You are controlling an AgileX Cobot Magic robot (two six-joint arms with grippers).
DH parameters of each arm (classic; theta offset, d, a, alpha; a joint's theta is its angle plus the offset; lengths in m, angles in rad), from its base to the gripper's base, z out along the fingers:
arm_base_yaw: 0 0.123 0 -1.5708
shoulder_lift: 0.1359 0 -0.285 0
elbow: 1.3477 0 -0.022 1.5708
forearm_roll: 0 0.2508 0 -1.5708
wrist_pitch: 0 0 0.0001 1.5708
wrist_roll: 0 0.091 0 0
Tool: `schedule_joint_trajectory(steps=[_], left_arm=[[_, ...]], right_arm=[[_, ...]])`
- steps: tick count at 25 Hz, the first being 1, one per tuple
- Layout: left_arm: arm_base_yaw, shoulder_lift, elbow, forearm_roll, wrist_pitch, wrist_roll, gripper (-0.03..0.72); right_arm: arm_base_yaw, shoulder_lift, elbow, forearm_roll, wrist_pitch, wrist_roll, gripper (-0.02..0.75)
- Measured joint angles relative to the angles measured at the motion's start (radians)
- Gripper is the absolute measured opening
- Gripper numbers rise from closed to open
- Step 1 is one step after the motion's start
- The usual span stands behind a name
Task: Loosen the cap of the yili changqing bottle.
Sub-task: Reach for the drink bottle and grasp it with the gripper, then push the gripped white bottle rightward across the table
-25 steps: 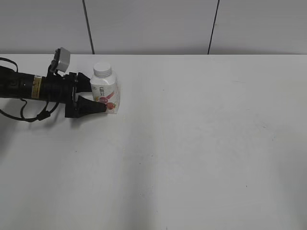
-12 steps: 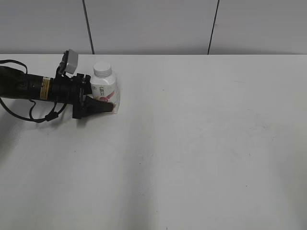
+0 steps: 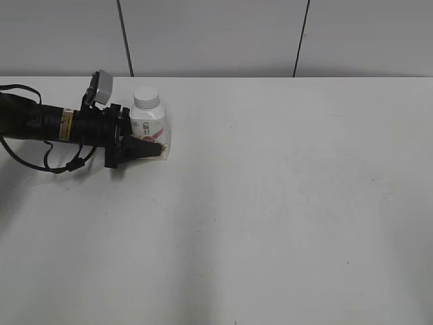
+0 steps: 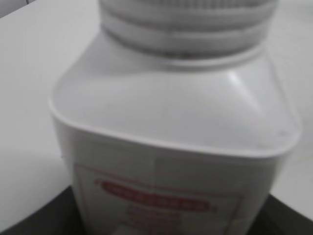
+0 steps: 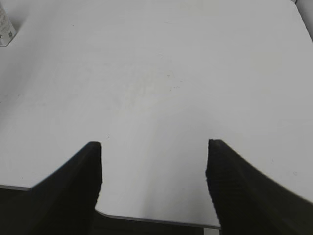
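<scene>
White table point(image 3: 284, 203). Left gripper point(image 3: 150, 145) straddles yili changqing bottle point(image 3: 150, 132) body, grip uncertain; cap point(image 3: 146, 99) above fingers. Right gripper point(image 5: 154, 161) spread wide, empty.

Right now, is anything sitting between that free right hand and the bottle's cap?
Nothing visible does. The right hand hangs open over bare table, and no object lies between it and the cap. The left hand sits lower, around the bottle body.
</scene>
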Motion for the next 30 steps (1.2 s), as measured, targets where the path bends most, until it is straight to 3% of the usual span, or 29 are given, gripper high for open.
schedule_joint_trajectory(steps=[7, 13, 21, 26, 30], left_arm=[[-0.040, -0.018, 0.005, -0.003, 0.022, -0.028, 0.435], [-0.081, -0.124, 0.101, -0.039, 0.022, -0.024, 0.420], [-0.194, -0.227, 0.303, -0.178, 0.022, 0.111, 0.415], [-0.287, -0.234, 0.374, -0.228, 0.023, 0.205, 0.415], [-0.318, -0.234, 0.416, -0.292, 0.023, 0.269, 0.415]], right_arm=[[0.000, 0.000, 0.000, 0.000, 0.000, 0.000, 0.531], [0.000, 0.000, 0.000, 0.000, 0.000, 0.000, 0.531], [0.000, 0.000, 0.000, 0.000, 0.000, 0.000, 0.531], [0.000, 0.000, 0.000, 0.000, 0.000, 0.000, 0.531], [0.000, 0.000, 0.000, 0.000, 0.000, 0.000, 0.531]])
